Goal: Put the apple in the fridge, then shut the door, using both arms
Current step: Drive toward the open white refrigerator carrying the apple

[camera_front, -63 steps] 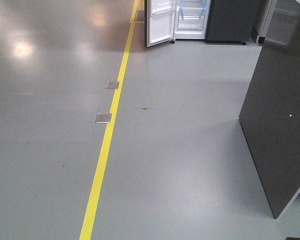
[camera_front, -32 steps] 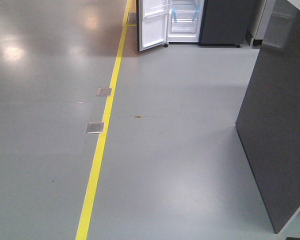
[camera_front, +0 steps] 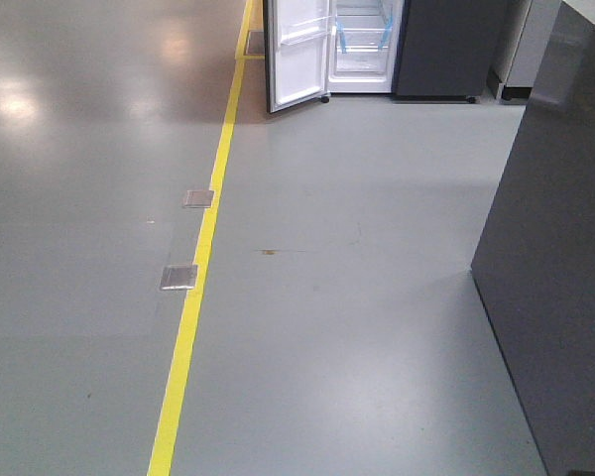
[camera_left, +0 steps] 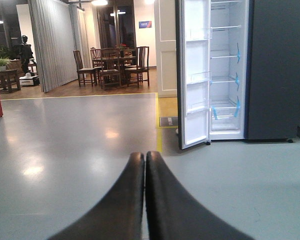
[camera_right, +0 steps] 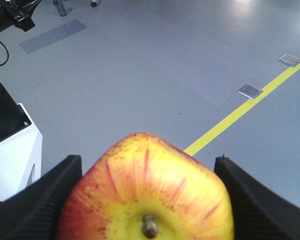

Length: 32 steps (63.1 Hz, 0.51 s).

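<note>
Apple (camera_right: pixel 150 190) wedged between right pincer (camera_right: pixel 147 167) fingers, touching both, stem showing.

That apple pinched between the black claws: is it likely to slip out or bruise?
The apple looks round and smooth, so it would probably roll if dropped. The right gripper has ribbed fingers pressing both its flanks, which likely limits slipping. It seems firm, though hard squeezing might bruise it.

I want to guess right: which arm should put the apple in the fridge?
Right. The right gripper holds the apple; the left gripper is shut and empty, free for the open door.
</note>
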Tool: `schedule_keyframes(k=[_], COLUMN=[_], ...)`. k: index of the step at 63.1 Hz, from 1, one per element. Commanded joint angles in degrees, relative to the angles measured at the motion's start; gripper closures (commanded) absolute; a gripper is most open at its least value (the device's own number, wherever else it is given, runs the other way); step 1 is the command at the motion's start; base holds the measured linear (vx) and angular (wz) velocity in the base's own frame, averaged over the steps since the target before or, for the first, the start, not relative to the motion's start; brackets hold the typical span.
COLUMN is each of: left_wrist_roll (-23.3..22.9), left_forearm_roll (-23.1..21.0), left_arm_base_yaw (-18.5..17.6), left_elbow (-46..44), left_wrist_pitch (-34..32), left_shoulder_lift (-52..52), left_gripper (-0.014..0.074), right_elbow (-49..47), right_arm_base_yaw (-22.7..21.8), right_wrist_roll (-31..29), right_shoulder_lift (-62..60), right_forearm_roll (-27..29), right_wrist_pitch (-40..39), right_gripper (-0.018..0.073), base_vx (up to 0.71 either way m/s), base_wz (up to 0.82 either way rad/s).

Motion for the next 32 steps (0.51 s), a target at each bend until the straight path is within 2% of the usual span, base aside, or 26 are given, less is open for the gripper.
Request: schedule_keyframes(k=[1,32], left_wrist_roll=[-0.6,-0.6], left_forearm_roll=[0.0,0.0], left_arm_base_yaw=[-0.2,-0.2], left_elbow=[1.2,1.2], left_wrist_pitch=[-4.4,-4.4], left_shoulder_lift=[-0.9,-0.9], left_gripper=[0.0603,0.0603], right_elbow=[-1.4,-1.4], right_arm_base_yaw=[0.0,0.0], right_wrist_roll=[-0.3,-0.3], right_shoulder_lift=[0.6,0.6], right_forearm_roll=[3.0,3.0], right_wrist_pitch=[-2.7,-2.7], right_gripper=[0.0190,0.0190], base_vx=[0.23,0.24], base_wz=[0.00,-0.01])
